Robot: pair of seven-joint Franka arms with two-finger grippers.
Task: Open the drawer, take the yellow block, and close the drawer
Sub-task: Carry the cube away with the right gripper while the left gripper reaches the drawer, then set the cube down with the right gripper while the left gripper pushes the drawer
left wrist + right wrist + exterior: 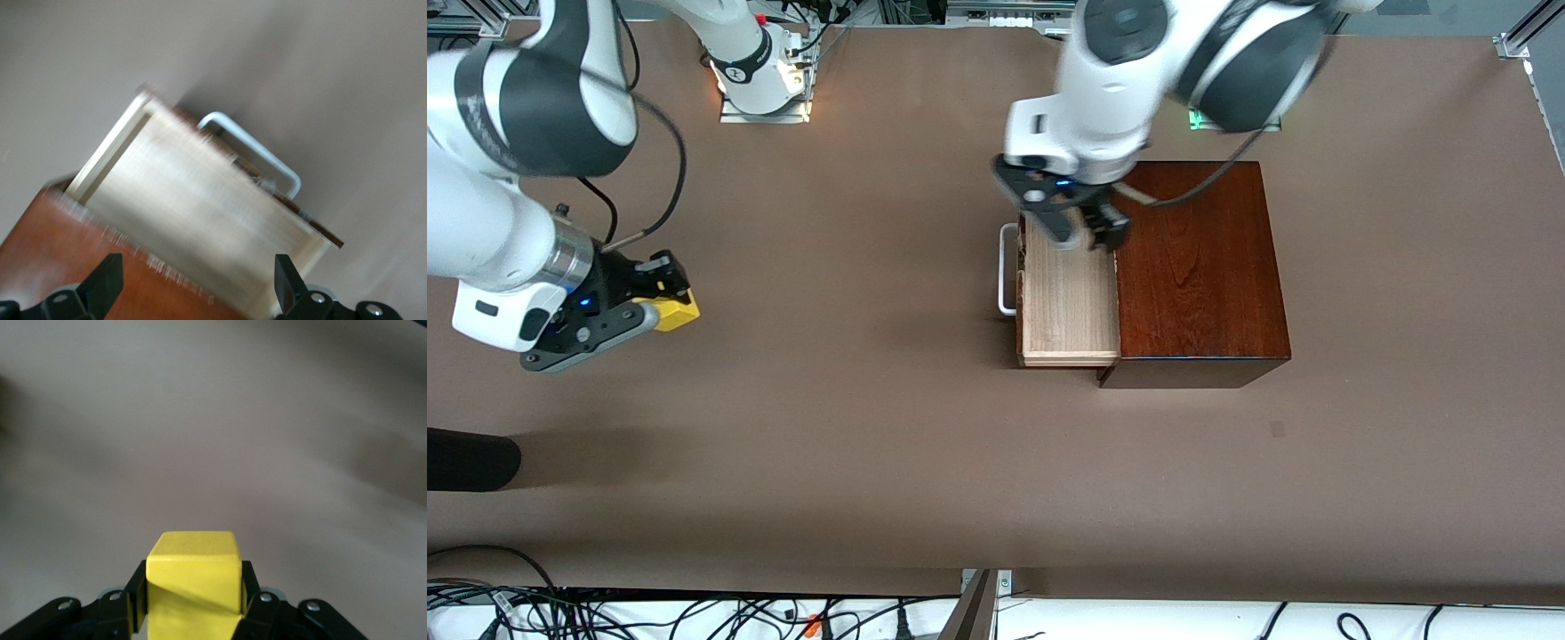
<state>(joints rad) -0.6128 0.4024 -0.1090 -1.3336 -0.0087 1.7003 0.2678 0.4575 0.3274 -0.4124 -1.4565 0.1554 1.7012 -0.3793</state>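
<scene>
The drawer stands pulled out of the dark reddish-brown wooden box, showing its pale interior and white U-shaped handle. My left gripper hangs open over the drawer's end farther from the front camera, its black fingers spread wide with nothing between them. The yellow block is clamped in my right gripper, which is shut on it over bare table toward the right arm's end. In the right wrist view the yellow block fills the gap between the jaws.
Brown table surface stretches between the two arms. A dark object lies at the table edge toward the right arm's end, nearer the front camera. Cables run along the edge nearest the front camera.
</scene>
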